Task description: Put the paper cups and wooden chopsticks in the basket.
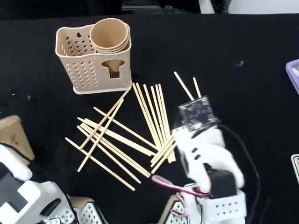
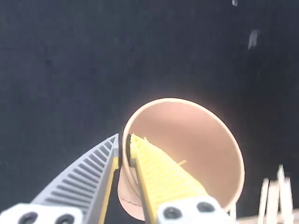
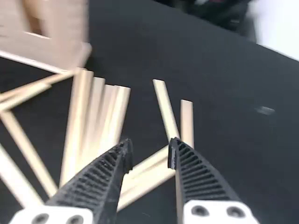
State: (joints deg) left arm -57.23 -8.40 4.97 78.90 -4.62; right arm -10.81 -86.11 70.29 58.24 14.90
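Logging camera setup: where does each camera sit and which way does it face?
High view: fixed above the table, looking down on basket, chopsticks, both arms.
Left wrist view: looks along the left end effector, shut on a cup rim.
Right wrist view: looks along the open right end effector onto chopsticks.
Shared: chopsticks, high and right wrist.

Black cloth tabletop (image 1: 243, 42); pale strip (image 1: 266, 5) beyond far edge, perhaps wall; purple-rimmed item (image 1: 293, 73) at side.
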